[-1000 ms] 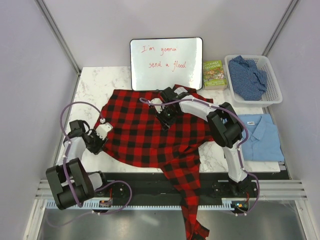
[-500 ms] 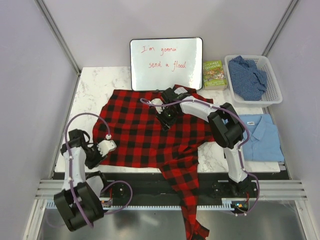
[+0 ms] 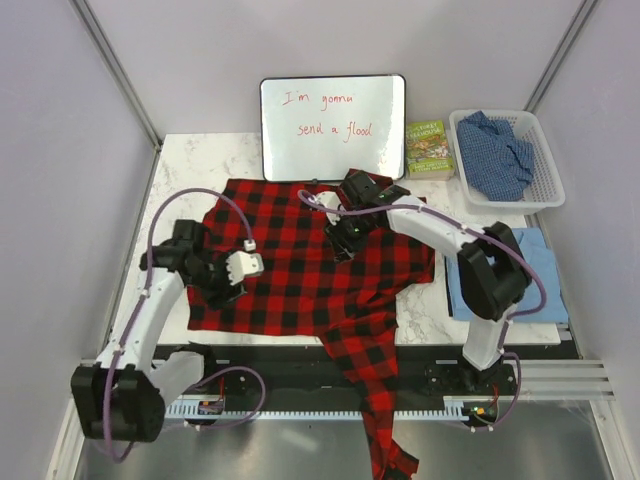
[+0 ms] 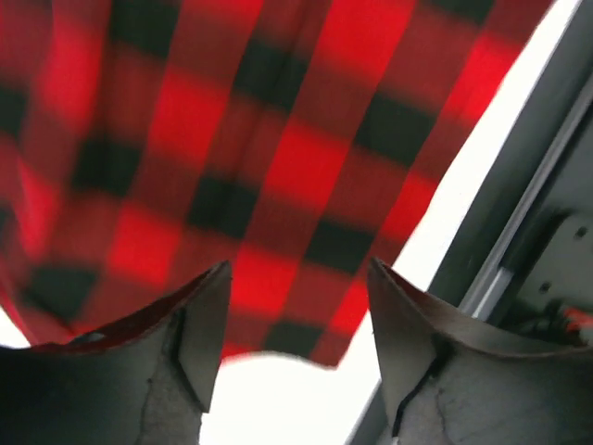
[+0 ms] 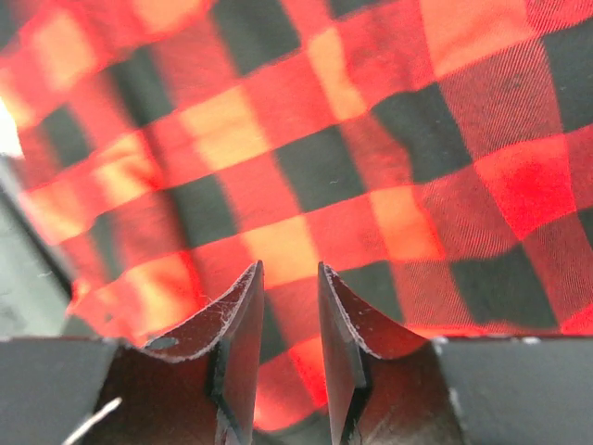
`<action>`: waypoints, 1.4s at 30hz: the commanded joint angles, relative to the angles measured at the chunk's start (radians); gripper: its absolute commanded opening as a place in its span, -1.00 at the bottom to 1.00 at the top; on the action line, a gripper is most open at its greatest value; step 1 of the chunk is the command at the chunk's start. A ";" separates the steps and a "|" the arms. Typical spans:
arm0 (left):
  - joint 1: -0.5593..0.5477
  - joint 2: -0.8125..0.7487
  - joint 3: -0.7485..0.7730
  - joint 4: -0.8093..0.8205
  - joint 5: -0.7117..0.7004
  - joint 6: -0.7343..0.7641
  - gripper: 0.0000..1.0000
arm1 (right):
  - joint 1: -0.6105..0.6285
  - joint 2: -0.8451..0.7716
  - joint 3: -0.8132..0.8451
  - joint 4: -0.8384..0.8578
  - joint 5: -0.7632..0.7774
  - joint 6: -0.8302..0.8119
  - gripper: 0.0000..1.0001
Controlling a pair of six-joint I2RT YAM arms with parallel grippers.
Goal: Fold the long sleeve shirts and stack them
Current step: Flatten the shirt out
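Left pincer (image 4: 296,276) wide apart, empty, above checked flannel (image 4: 278,139); right pincer (image 5: 290,273) narrowly parted, grip unclear.

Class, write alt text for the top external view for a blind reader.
A red-and-black flannel lies spread on a table, part hanging off the near edge, the left pincer and right pincer over it. Behind: a whiteboard and book; right: a speckled blue shirt in a basket, a light blue shirt nearer.
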State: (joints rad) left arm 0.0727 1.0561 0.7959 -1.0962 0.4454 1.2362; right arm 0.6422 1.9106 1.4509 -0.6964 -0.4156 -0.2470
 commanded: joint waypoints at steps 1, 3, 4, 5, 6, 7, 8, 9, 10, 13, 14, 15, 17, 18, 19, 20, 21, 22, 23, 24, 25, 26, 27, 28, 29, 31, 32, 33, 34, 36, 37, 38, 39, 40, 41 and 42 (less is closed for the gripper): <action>-0.308 -0.088 0.031 0.183 0.140 -0.329 0.40 | -0.048 -0.169 -0.115 0.011 -0.114 0.017 -0.25; -0.560 -0.096 0.022 0.273 0.135 -0.468 0.49 | -0.068 -0.200 -0.176 -0.018 -0.138 -0.020 -0.28; -0.652 -0.088 0.014 0.336 0.109 -0.525 0.53 | -0.073 -0.203 -0.193 -0.032 -0.141 -0.027 -0.28; -0.829 -0.076 0.014 0.442 0.084 -0.568 0.54 | -0.078 -0.205 -0.223 -0.061 -0.146 -0.041 -0.31; -0.911 -0.058 0.019 0.488 0.053 -0.637 0.56 | -0.082 -0.211 -0.239 -0.067 -0.147 -0.050 -0.31; -0.985 -0.013 0.023 0.528 0.049 -0.662 0.58 | -0.091 -0.217 -0.254 -0.069 -0.149 -0.051 -0.31; -1.125 0.010 0.026 0.612 0.041 -0.681 0.59 | -0.113 -0.220 -0.280 -0.069 -0.150 -0.052 -0.33; -1.193 0.040 0.035 0.643 0.020 -0.685 0.60 | -0.125 -0.220 -0.290 -0.072 -0.150 -0.061 -0.33; -1.261 0.101 0.040 0.677 0.007 -0.676 0.61 | -0.139 -0.216 -0.297 -0.075 -0.156 -0.066 -0.34; -1.465 0.244 0.081 0.788 -0.037 -0.635 0.66 | -0.187 -0.191 -0.316 -0.101 -0.169 -0.089 -0.37; -1.510 0.277 0.115 0.792 -0.031 -0.627 0.66 | -0.190 -0.185 -0.317 -0.106 -0.167 -0.095 -0.38; -1.516 0.306 0.130 0.794 -0.025 -0.620 0.67 | -0.191 -0.180 -0.320 -0.110 -0.167 -0.100 -0.39; -1.516 0.381 0.149 0.812 -0.033 -0.620 0.68 | -0.191 -0.180 -0.331 -0.109 -0.158 -0.106 -0.39; -1.516 0.402 0.154 0.825 -0.034 -0.586 0.68 | -0.191 -0.177 -0.333 -0.109 -0.155 -0.109 -0.39; -1.516 0.422 0.157 0.840 -0.033 -0.580 0.69 | -0.191 -0.173 -0.334 -0.109 -0.149 -0.110 -0.39; -1.518 0.461 0.167 0.845 -0.027 -0.563 0.69 | -0.191 -0.162 -0.333 -0.109 -0.140 -0.112 -0.39; -1.521 0.481 0.177 0.852 -0.024 -0.557 0.69 | -0.190 -0.157 -0.334 -0.109 -0.137 -0.113 -0.39; -1.528 0.502 0.187 0.854 -0.022 -0.557 0.68 | -0.193 -0.154 -0.336 -0.107 -0.138 -0.115 -0.39; -1.531 0.548 0.204 0.858 -0.022 -0.557 0.68 | -0.194 -0.147 -0.336 -0.109 -0.143 -0.115 -0.39; -1.536 0.567 0.215 0.866 -0.028 -0.558 0.64 | -0.194 -0.144 -0.336 -0.107 -0.141 -0.115 -0.39; -1.541 0.593 0.223 0.869 -0.034 -0.561 0.62 | -0.194 -0.139 -0.334 -0.106 -0.141 -0.113 -0.39; -1.542 0.611 0.239 0.872 -0.037 -0.563 0.60 | -0.196 -0.133 -0.334 -0.106 -0.141 -0.115 -0.39; -1.542 0.645 0.244 0.872 -0.037 -0.561 0.57 | -0.196 -0.130 -0.334 -0.104 -0.140 -0.117 -0.40; -1.544 0.656 0.247 0.872 -0.036 -0.554 0.53 | -0.199 -0.127 -0.336 -0.101 -0.137 -0.118 -0.40; -1.544 0.662 0.243 0.874 -0.028 -0.538 0.52 | -0.200 -0.119 -0.336 -0.103 -0.137 -0.123 -0.39; -1.545 0.674 0.235 0.877 -0.016 -0.529 0.47 | -0.200 -0.110 -0.336 -0.101 -0.135 -0.127 -0.40; -1.547 0.683 0.238 0.875 -0.010 -0.520 0.41 | -0.200 -0.098 -0.336 -0.101 -0.135 -0.129 -0.39; -1.550 0.693 0.243 0.871 -0.008 -0.517 0.23 | -0.202 -0.093 -0.336 -0.101 -0.135 -0.132 -0.39; -1.548 0.708 0.249 0.862 -0.005 -0.511 0.06 | -0.202 -0.088 -0.336 -0.101 -0.134 -0.133 -0.39; -1.548 0.708 0.270 0.834 0.006 -0.504 -0.35 | -0.202 -0.081 -0.337 -0.101 -0.129 -0.136 -0.39; -1.548 0.688 0.284 0.822 0.038 -0.501 -0.45 | -0.205 -0.081 -0.340 -0.100 -0.129 -0.138 -0.40; -1.550 0.671 0.289 0.806 0.053 -0.506 -0.59 | -0.207 -0.079 -0.342 -0.100 -0.129 -0.141 -0.40; -1.551 0.647 0.290 0.805 0.061 -0.515 -0.86 | -0.205 -0.078 -0.343 -0.100 -0.127 -0.144 -0.40; -1.554 0.600 0.299 0.802 0.062 -0.526 -0.95 | -0.208 -0.078 -0.348 -0.100 -0.124 -0.146 -0.39; -1.554 0.569 0.307 0.774 0.059 -0.543 -0.96 | -0.208 -0.078 -0.350 -0.100 -0.124 -0.147 -0.39; -1.554 0.540 0.313 0.765 0.047 -0.552 -0.96 | -0.208 -0.078 -0.348 -0.103 -0.123 -0.146 -0.40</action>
State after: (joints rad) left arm -1.4700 1.7344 1.0420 -0.2974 0.4507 0.7002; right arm 0.4408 1.8278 1.1179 -0.8009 -0.5430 -0.3630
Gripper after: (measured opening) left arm 0.037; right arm 0.302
